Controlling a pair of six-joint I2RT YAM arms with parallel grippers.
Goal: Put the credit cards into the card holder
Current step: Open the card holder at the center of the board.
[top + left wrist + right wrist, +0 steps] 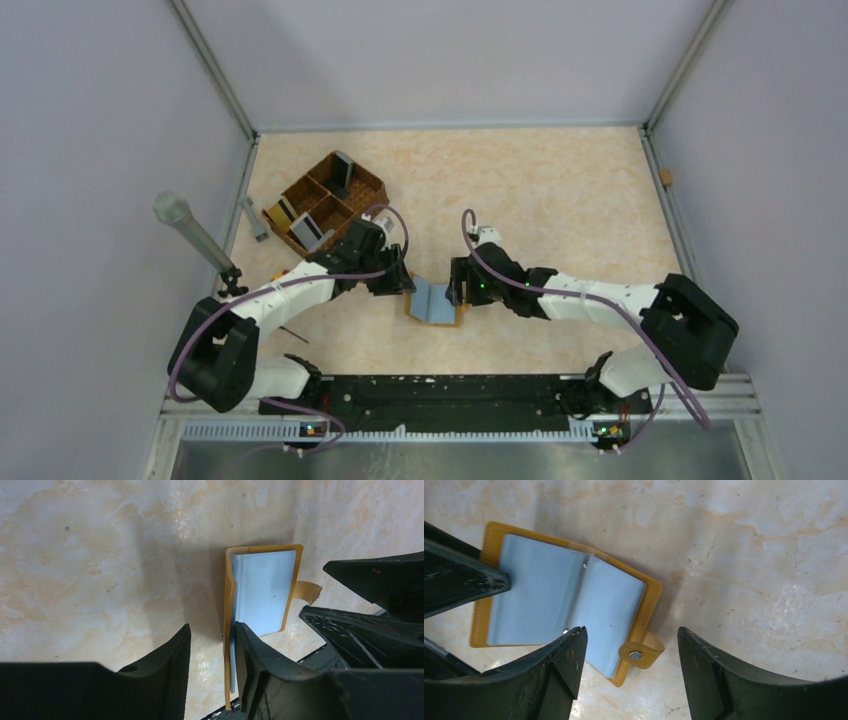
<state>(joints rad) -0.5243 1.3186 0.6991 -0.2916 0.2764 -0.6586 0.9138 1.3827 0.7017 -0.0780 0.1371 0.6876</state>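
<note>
Card holder (529, 597) lies open between both low, outstretched arms. Left gripper (212, 632) sits astride its raised cover, fingers apart, not clamped. Right gripper (631, 632) is spread wide over the snap tab (641, 652), holding nothing.

I see the card holder (433, 300) lying open on the table with its inside facing up, to the near right of the basket (372, 178) and well apart from it. It has a mustard-orange cover and pale blue-grey sleeves, and a snap tab (640, 653) with a stud sticks out from one edge. The credit cards are in the basket: a dark card (343, 172) upright in the far compartment, a yellowish card (280, 212) in the left one, and a grey card (312, 232) leaning in the near one.
</note>
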